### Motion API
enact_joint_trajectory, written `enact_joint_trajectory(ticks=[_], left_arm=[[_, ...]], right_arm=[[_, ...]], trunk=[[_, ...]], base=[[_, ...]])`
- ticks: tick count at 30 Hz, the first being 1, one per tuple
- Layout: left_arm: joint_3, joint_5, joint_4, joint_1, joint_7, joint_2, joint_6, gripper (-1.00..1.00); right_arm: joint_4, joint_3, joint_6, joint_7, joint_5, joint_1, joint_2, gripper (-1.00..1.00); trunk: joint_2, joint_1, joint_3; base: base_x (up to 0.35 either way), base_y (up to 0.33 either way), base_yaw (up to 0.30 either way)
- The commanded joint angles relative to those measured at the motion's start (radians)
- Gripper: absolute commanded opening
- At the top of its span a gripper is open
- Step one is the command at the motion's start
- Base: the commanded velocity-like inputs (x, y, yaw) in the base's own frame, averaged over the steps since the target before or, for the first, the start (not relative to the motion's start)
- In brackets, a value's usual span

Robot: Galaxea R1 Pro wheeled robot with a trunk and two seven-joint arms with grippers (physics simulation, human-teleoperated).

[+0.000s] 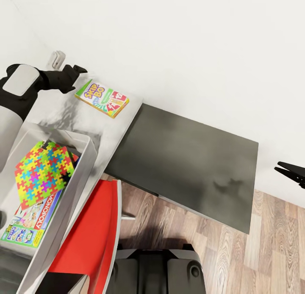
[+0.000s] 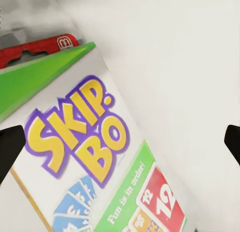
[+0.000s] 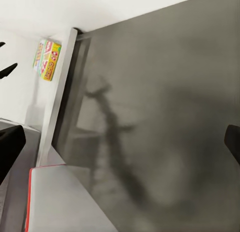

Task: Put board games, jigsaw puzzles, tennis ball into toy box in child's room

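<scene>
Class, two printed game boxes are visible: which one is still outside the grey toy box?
The Skip-Bo box, lying on the pale table top by the left gripper. The Monopoly box already lies inside the toy box.

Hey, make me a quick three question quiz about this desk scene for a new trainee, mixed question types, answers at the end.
1. True or false: the Skip-Bo box already lies inside the toy box.
2. Multiple choice: what lies on top of the Monopoly box in the bin? A) a tennis ball B) a jigsaw puzzle C) nothing
3. Fill in: the left gripper hovers by the Skip-Bo box with its jaws ____.

Key:
1. False; it lies on the pale desk top, outside the bin.
2. B
3. Open; the fingertips sit at the left wrist view's far edges, the box between them.
</scene>
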Motion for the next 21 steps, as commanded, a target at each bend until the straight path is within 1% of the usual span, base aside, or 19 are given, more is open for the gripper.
enact_joint_trajectory(ticks=[1,12,17,21], left_arm=[[-0.006,0.011,-0.002,-0.001,0.008,0.001,0.0,1.0],[-0.005,0.011,0.014,-0.004,0.008,0.001,-0.032,1.0],[-0.005,0.011,0.044,-0.004,0.006,0.002,-0.037,1.0],[-0.005,0.011,0.076,-0.004,-0.006,0.002,-0.04,1.0]], right_arm=[[0.0,0.0,0.005,0.002,0.0,-0.001,0.0,1.0],[0.0,0.0,0.005,0.002,0.0,-0.001,0.002,1.0],[0.0,0.0,0.005,0.002,0.001,-0.001,0.003,1.0],[0.0,-0.001,0.005,0.003,0.001,-0.001,0.003,1.0]], trunk=[[-0.002,0.001,-0.002],[-0.002,0.001,-0.016],[-0.002,0.001,-0.023],[-0.002,0.001,-0.03]], base=[[0.0,0.0,0.0],[0.0,0.0,0.0],[0.0,0.0,0.0],[0.0,0.0,0.0]])
